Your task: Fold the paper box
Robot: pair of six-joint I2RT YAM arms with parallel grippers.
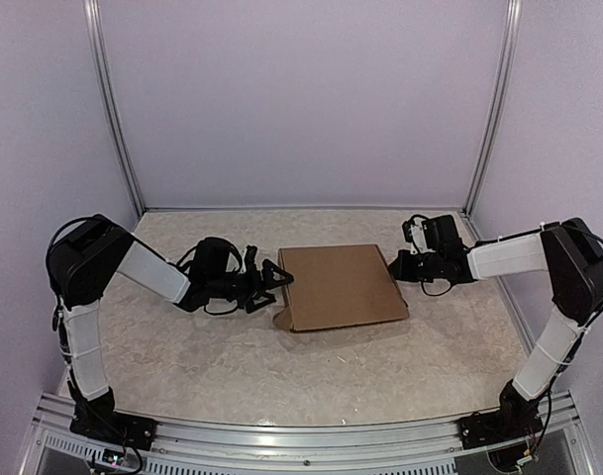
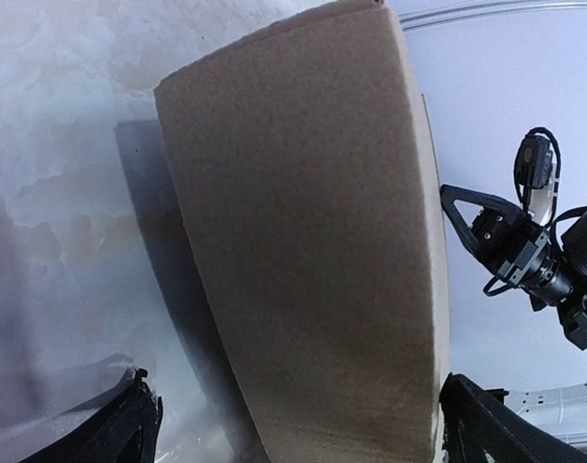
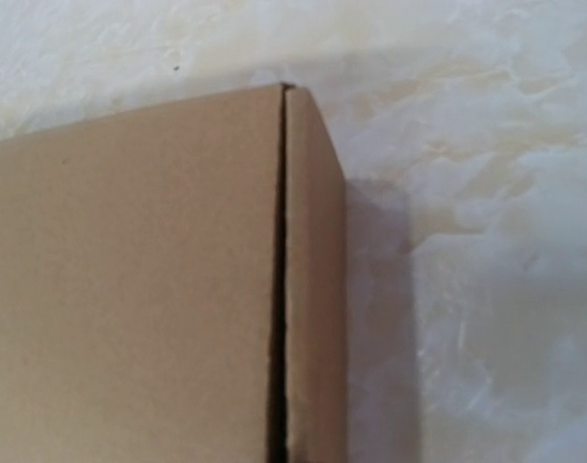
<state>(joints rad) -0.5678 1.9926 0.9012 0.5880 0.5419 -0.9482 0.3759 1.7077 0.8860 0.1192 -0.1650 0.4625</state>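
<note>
Left gripper [image 1: 271, 275] stands fully open at the left edge of the paper box [image 1: 341, 287], holding nothing. In its wrist view the fingers [image 2: 129, 424] sit either side of the box's end. Right gripper [image 1: 394, 265] is closed on nothing, just beside the box's right edge near the far corner; contact cannot be confirmed. Box lies closed and flat on the table [image 1: 232, 376], between the two grippers.

Risks noted:
- A dark gap [image 3: 280, 289] runs between lid and right side wall, so the lid is judged not fully tucked and may spring up.
- A closing left grip could crush the corrugated edge.
- A push from either side, unopposed, could skid the box.
</note>
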